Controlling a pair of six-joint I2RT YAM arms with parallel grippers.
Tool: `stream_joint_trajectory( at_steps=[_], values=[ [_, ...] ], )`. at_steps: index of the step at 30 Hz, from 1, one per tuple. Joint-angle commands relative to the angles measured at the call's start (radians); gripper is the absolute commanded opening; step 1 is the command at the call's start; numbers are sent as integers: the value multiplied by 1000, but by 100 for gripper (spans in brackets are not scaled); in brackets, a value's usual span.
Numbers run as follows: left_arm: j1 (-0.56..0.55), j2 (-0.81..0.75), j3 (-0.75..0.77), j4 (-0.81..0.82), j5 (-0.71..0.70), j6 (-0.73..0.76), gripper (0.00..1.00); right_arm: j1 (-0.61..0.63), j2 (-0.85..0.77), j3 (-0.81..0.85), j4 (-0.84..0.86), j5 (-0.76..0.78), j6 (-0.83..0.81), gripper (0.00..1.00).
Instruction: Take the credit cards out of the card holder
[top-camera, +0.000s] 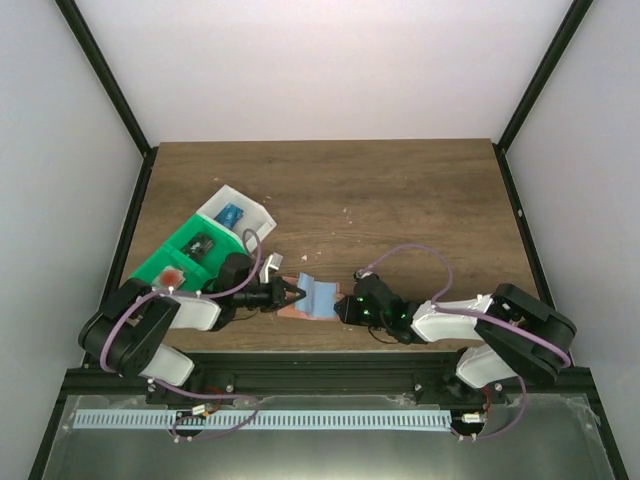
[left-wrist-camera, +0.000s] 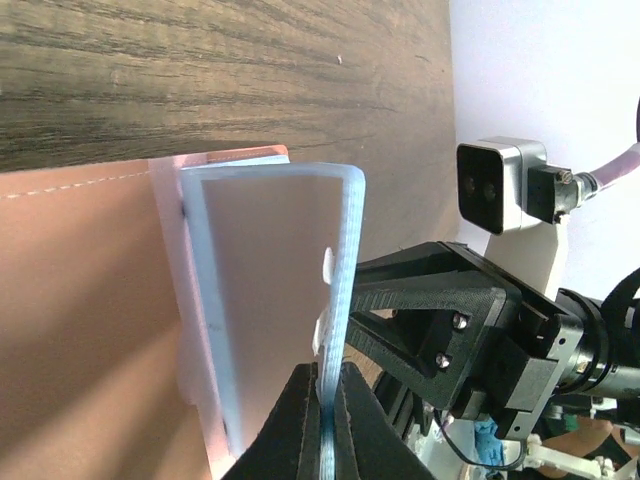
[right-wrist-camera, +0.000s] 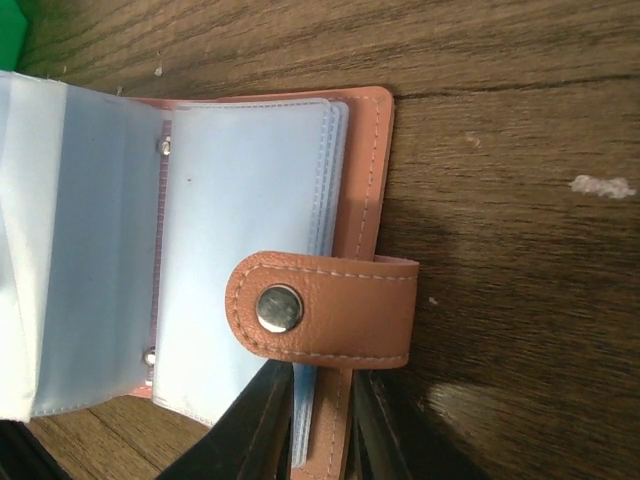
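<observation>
The card holder (top-camera: 314, 298) lies open near the table's front edge, between my two grippers. Its cover is salmon-orange and its plastic sleeves are light blue. My left gripper (left-wrist-camera: 328, 372) is shut on the edge of one sleeve (left-wrist-camera: 270, 290), which stands upright off the cover (left-wrist-camera: 80, 320). My right gripper (right-wrist-camera: 322, 382) is shut on the holder's right edge (right-wrist-camera: 352, 200), clamping cover and sleeves just below the snap tab (right-wrist-camera: 325, 308). The sleeves in view look empty. A blue credit card (top-camera: 232, 214) lies in the white tray. A dark one (top-camera: 203, 245) and a red one (top-camera: 175, 275) lie in the green tray.
The green tray (top-camera: 160, 262) and the white tray (top-camera: 258, 213) sit side by side at the left, just behind my left arm (top-camera: 190, 312). My right arm (top-camera: 450, 320) reaches in from the right. Black frame posts stand at the table's sides.
</observation>
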Motion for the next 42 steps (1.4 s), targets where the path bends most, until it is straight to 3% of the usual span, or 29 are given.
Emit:
stream_joint_trajectory(
  at_steps=[1,4,9,15,19,23,24,25,26,33,42],
  values=[
    [-5,-28,21,-27,-15,56,0,-7,-9,-8,-18,35,9,19],
    [-4,-18,55,-117,-54,112,0,-18,-43,-16,-59,83,20,18],
    [-4,2,137,-250,-98,191,25,-38,-142,-55,-73,122,31,18],
    [-1,-105,184,-485,-227,228,51,-38,-212,-44,-155,122,37,32],
    [0,-271,214,-674,-373,253,59,-38,-350,-4,-302,182,5,54],
    [2,-428,255,-785,-451,291,95,-39,-531,51,-452,229,-41,83],
    [2,-463,267,-806,-466,296,99,-38,-570,68,-486,233,-56,91],
    [3,-504,283,-828,-481,308,100,-39,-608,87,-522,238,-68,98],
    [3,-528,302,-855,-495,323,100,-38,-640,108,-551,241,-81,100],
    [5,-679,473,-988,-577,405,100,-38,-782,301,-767,290,-161,100],
    [5,-814,516,-959,-473,450,100,-39,-835,464,-863,270,-200,100]
  ],
)
